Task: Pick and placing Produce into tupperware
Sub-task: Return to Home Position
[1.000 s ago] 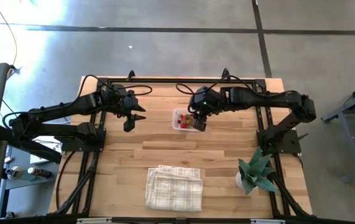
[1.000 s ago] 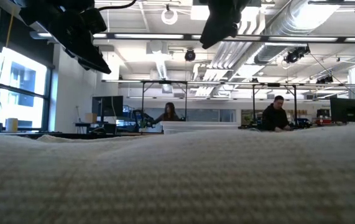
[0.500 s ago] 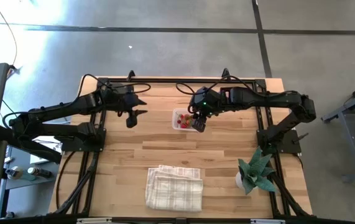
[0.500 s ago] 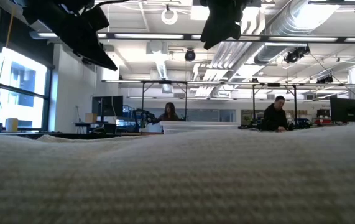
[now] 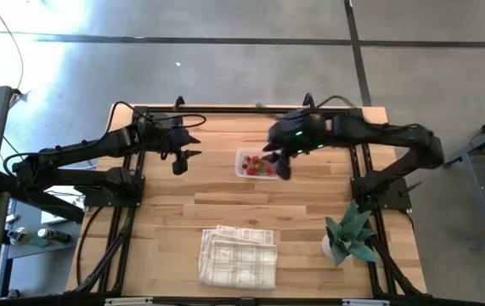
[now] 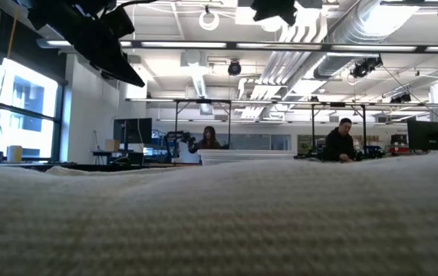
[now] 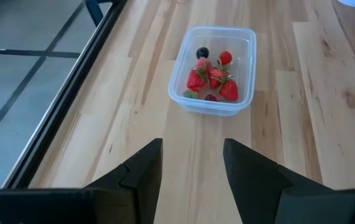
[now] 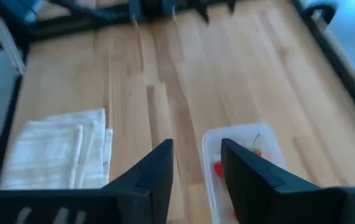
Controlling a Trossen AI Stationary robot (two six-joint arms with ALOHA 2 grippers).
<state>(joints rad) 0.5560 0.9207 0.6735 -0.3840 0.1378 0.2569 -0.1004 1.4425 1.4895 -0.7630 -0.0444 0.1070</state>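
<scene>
The clear tupperware (image 5: pixel 255 163) stands on the wooden table between my two arms. In it lie several red pieces of produce (image 7: pixel 211 78) and a dark one. My left gripper (image 5: pixel 178 161) hovers open to the left of the tupperware, pointing toward it, and its fingers (image 7: pixel 146 165) have nothing between them. My right gripper (image 5: pixel 283 167) hangs open above the tupperware's right side. In the right wrist view the tupperware (image 8: pixel 242 162) shows partly behind one finger, and the gripper (image 8: pixel 196 152) is empty.
A folded white checked cloth (image 5: pixel 238 257) lies near the table's front edge and fills the foreground of the low view (image 6: pixel 219 222). A potted plant (image 5: pixel 348 238) stands at the front right. Black frame rails (image 5: pixel 132 195) run along the table's sides.
My right gripper has risen from just over the tupperware and drawn a little toward the table's right edge; in the low view it has nearly left the top of the picture. My left gripper has turned a little in place. The tupperware and produce have stayed put.
</scene>
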